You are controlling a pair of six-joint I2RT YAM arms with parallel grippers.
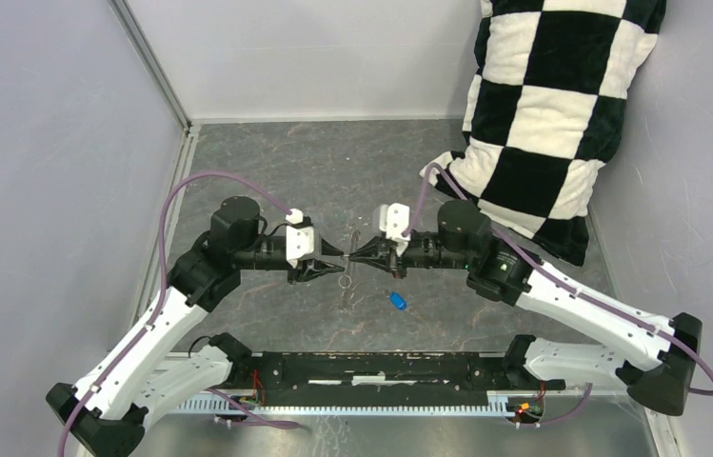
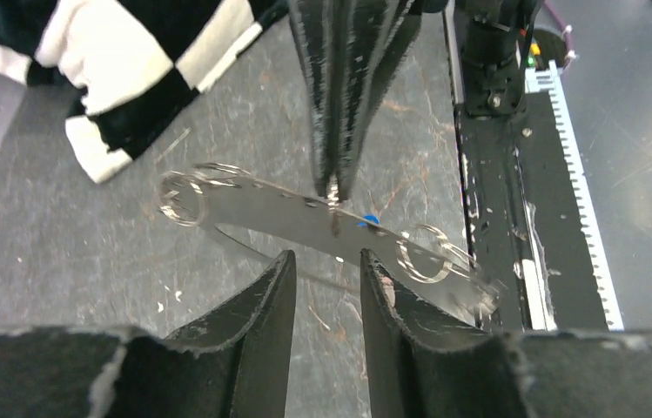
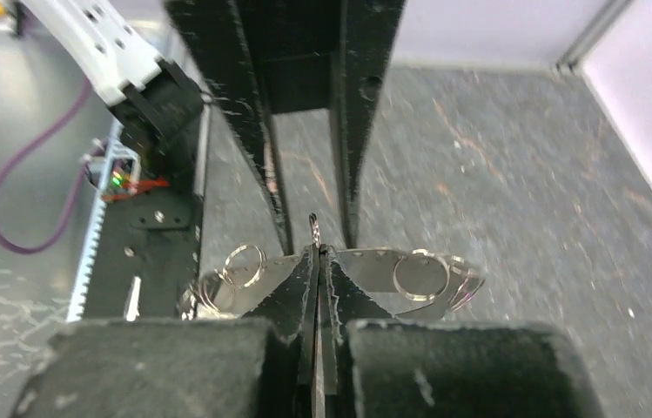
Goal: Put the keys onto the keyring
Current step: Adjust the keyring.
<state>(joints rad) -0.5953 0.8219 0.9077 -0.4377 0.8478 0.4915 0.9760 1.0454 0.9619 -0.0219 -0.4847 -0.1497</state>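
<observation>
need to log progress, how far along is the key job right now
Nothing looks done yet: the blue key lies on the table, apart from the keyring. In hand: the right fingers are shut on the keyring, holding it up, and the left fingers are open just in front of it. Left to do: pick up the key and thread it on; no key shows on the keyring.

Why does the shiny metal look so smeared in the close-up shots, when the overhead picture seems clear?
Left wrist: glare washes the keyring pale and its ends blur, while the left gripper close to the lens is dark and soft. Right wrist: the same shine, with fuzzy ends. Top external: even light and faint shadows, so the blue key reads clearly, though the keyring is only a thin sliver.
</observation>
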